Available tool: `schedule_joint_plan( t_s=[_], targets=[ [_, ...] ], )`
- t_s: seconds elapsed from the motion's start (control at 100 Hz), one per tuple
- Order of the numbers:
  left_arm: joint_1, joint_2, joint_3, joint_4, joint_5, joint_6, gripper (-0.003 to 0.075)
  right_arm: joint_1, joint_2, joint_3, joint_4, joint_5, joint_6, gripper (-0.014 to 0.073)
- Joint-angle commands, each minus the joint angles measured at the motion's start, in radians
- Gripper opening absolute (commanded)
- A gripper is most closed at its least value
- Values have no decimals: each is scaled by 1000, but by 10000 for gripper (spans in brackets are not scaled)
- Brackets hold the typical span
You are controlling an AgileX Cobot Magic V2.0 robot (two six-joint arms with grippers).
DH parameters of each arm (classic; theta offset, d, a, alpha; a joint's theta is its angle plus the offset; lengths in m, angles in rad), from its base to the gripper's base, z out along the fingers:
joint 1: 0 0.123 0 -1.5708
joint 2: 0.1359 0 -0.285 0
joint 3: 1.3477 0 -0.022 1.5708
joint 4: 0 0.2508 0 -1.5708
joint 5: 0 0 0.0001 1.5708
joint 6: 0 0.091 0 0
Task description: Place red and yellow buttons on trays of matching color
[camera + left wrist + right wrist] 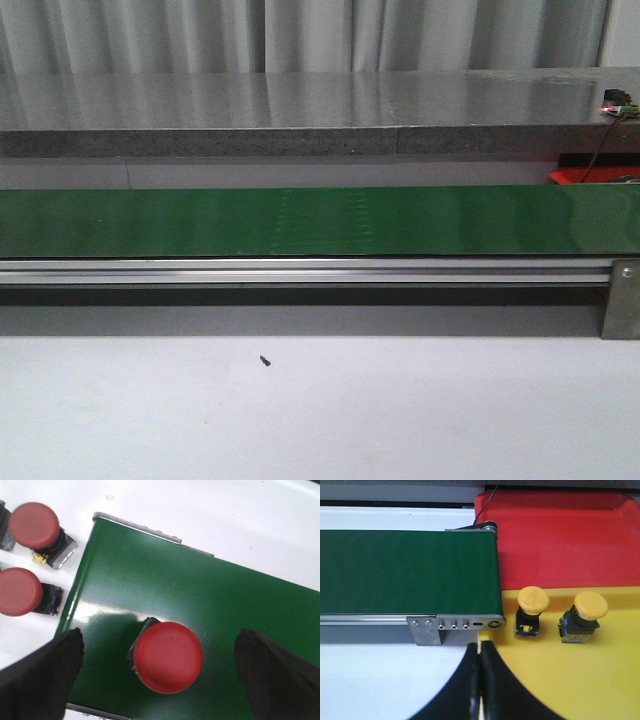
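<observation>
In the left wrist view a red button point(168, 657) stands on the green belt point(200, 595) near its end, between the wide-apart fingers of my open left gripper point(162, 677), untouched. Two more red buttons point(34, 526) point(19, 591) sit on the white table beside the belt end. In the right wrist view the red tray point(560, 540) lies past the other belt end and holds nothing in view. The yellow tray point(570, 670) beside it holds two yellow buttons point(533, 600) point(590, 605). My right gripper point(480, 652) is shut and empty at the yellow tray's edge.
The front view shows the long green conveyor belt point(320, 221) on its aluminium rail point(300, 270), with no arm or button in view. A corner of the red tray point(575, 176) and a small circuit board point(620, 105) with a cable show at the right. A tiny dark speck point(265, 361) lies on the table.
</observation>
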Motion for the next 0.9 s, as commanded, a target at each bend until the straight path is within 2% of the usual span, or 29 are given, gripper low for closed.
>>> schedule_joint_plan(
  t_s=[0.0, 0.29, 0.63, 0.79, 0.89],
  targets=[
    [2, -77, -30, -8, -39, 8, 608, -5, 2, -25, -8, -71, 0, -67],
    [123, -106, -30, 95, -20, 8, 608, -5, 2, -25, -8, -71, 0, -67],
    [306, -51, -30, 99, 1, 8, 608, -5, 2, -25, -8, -71, 0, -67],
    [345, 30, -30, 112, 24, 17, 608, -5, 2, -25, -8, -71, 0, -67],
    [345, 73, -30, 138, -14, 17, 608, -5, 2, -25, -8, -71, 0, -67]
  ],
)
